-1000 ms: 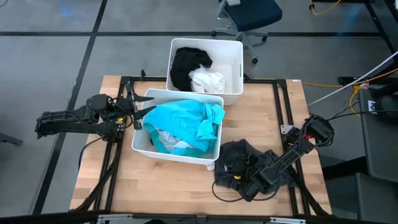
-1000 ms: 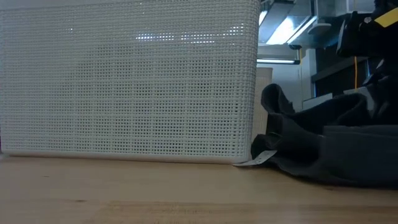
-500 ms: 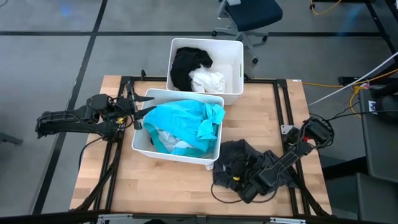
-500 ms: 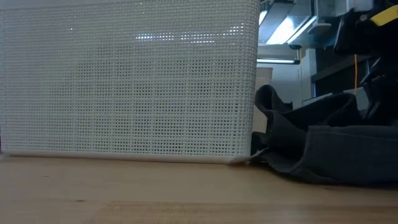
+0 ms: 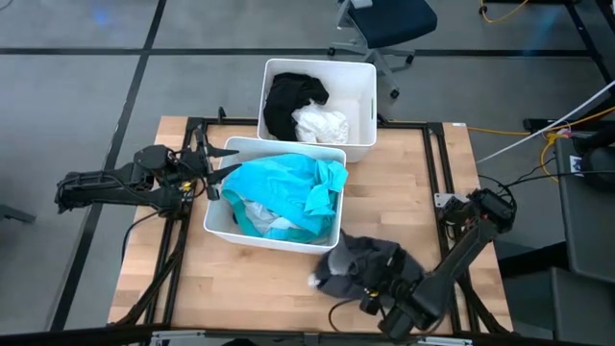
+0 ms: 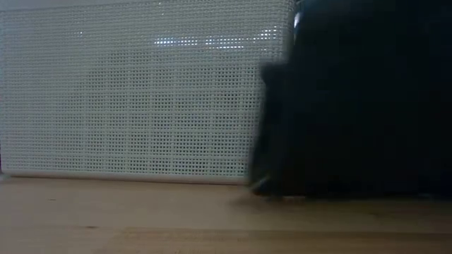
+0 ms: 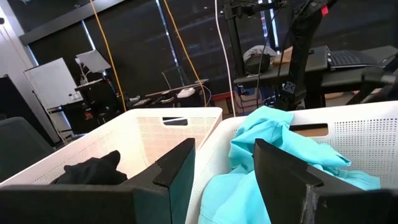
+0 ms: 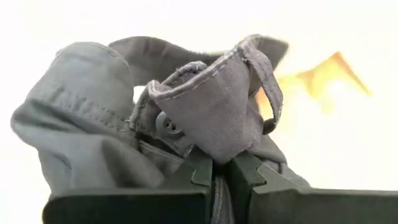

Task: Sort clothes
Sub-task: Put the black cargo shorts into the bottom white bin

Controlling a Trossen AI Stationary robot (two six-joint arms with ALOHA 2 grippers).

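Sorted so far: we count a black garment (image 5: pixel 291 99) and a white garment (image 5: pixel 320 125) lying in the far bin (image 5: pixel 365 82), and a teal garment (image 5: pixel 284 187) heaped over something pale in the near bin (image 5: pixel 216 221); these look put away by shade, dark and white apart from the coloured.
Left to do: we judge one piece outstanding, the dark grey garment (image 5: pixel 360 264), which is not yet in either bin; no other loose clothing shows on the table (image 5: pixel 259 288).
Stage: late in the job by our reckoning, with this last piece in hand and its bin not yet reached.
Where the grey garment is: hanging from the right pincer just in front of the near bin's right corner, touching or nearly touching the bin wall; from table height it fills the right of the picture as a dark mass against the perforated wall.
Right pincer (image 8: pixel 217 180): pressed together on a fold of the dark grey garment, low over the table's near right edge.
Left pincer (image 7: pixel 224 165): spread, holding nothing, at the left rim of the near bin, looking across both bins.
Look of the grey garment: a soft woven cloth, bunched and creased, with a stitched hem, a narrow loop standing up and a round button or snap near the pinched fold.
Handling, as we judge it: limp and likely to trail, so loose ends may drag over the bin rim.
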